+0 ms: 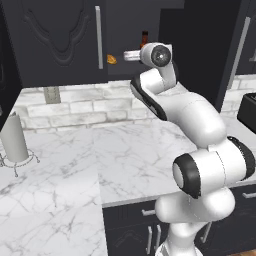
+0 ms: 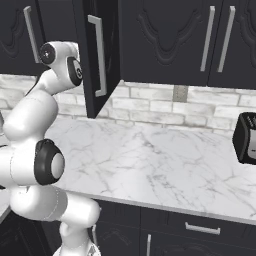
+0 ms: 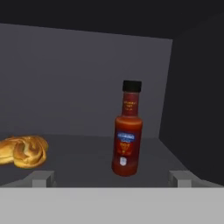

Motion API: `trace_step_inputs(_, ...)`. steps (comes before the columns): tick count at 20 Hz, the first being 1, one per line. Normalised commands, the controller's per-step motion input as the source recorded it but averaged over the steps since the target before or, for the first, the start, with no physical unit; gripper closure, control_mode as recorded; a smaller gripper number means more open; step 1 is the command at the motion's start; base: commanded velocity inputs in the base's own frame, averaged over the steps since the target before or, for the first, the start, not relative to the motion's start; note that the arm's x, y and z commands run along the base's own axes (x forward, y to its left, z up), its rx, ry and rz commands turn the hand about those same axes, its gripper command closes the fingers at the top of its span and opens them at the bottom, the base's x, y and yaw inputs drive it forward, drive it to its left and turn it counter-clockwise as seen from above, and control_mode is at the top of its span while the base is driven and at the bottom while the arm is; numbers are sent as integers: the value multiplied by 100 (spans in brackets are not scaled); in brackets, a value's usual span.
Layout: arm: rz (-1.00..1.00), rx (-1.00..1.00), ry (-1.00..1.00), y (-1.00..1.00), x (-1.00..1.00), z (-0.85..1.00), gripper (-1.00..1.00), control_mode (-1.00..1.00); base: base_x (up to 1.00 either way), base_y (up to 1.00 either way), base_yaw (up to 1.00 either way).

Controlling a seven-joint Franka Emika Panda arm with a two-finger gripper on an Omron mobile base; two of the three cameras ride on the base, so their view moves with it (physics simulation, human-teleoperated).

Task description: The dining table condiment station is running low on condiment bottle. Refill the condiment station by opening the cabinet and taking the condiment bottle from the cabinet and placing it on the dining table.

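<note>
The cabinet (image 1: 131,25) stands open, its door (image 2: 102,55) swung out toward me. On its shelf stands the condiment bottle (image 3: 127,131), upright, brownish-red with a black cap; its top also peeks over the arm as the bottle (image 1: 144,38). My gripper (image 3: 112,179) is open and level with the shelf's front edge. Its fingertips (image 3: 43,178) are spread wide on both sides of the bottle, short of it and not touching. The hand (image 1: 131,56) reaches into the cabinet opening. The dining table is out of view.
A croissant (image 3: 22,151) lies on the same shelf, left of the bottle. Below the cabinet runs a marble counter (image 1: 125,155) with a brick backsplash. A paper-towel roll (image 1: 14,139) stands at its left and a black toaster (image 2: 245,137) at its right.
</note>
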Motion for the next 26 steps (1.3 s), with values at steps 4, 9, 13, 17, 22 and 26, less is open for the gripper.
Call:
trace_step_inputs(4,-3,0,1,0,35,1,-100,-100,0,0,0)
trace_step_inputs(9,-7,0,4,0,35,0,-100,-100,0,0,0)
trace_step_inputs(13,-8,0,6,0,34,0,-100,-100,0,0,0)
trace_step_inputs(17,-6,0,6,0,31,0,-100,-100,0,0,0)
trace_step_inputs(22,-1,0,4,-1,19,0,-100,-100,0,0,0)
trace_step_inputs(26,0,0,0,-5,14,0,-100,-100,0,0,0)
